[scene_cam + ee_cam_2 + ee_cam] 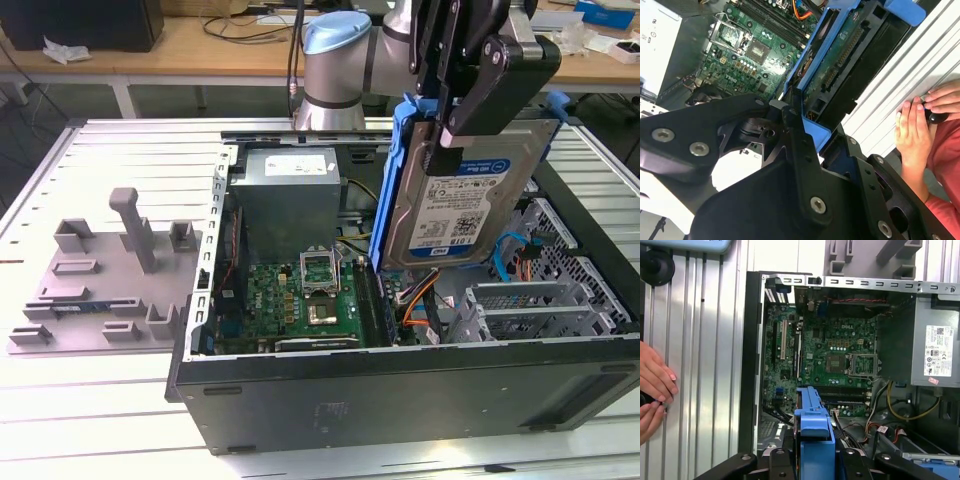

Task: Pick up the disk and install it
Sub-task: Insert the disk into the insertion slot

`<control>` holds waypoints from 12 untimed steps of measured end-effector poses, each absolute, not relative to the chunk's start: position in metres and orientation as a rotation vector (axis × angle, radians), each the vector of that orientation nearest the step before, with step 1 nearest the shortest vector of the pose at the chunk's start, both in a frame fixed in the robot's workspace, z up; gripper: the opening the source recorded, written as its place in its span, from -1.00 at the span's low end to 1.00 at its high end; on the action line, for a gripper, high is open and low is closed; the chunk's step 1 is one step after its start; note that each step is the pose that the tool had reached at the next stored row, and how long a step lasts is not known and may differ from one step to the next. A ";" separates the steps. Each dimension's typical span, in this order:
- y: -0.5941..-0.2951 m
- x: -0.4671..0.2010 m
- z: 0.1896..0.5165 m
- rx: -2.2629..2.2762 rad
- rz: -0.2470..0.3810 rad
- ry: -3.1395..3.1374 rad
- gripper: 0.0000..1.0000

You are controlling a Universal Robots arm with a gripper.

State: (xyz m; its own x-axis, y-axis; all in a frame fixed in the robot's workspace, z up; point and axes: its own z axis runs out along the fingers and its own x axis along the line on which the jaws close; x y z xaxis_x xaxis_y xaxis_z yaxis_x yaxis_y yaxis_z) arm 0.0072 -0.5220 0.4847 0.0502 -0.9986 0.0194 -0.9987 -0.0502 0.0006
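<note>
Fingers (480, 90) on upright blue-framed disk (470, 205)

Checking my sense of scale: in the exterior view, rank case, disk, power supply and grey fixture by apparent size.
1. case
2. disk and grey fixture: look alike; the disk, held high in the gripper, may sit nearer the camera
3. power supply

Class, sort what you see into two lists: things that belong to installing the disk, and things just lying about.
Belongs to the job:
the open computer case
the disk, held upright above it
the gripper, clamped on the disk

Just lying about:
grey plastic fixture on the exterior view's left
a person's hands
</note>
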 end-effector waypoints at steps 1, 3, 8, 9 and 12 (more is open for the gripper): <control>-0.522 0.007 0.485 2.268 0.019 -2.157 -0.27; -0.522 0.007 0.485 2.268 0.012 -2.164 -0.27; -0.522 0.007 0.485 2.234 -0.005 -2.216 -0.27; -0.522 0.007 0.485 2.236 -0.011 -2.219 -0.27; -0.522 0.007 0.484 2.243 -0.025 -2.225 -0.27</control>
State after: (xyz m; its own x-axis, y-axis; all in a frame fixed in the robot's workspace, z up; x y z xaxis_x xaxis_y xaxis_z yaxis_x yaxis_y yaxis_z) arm 0.0072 -0.5221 0.4843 0.0079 -0.9997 -0.0239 -1.0000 -0.0078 -0.0014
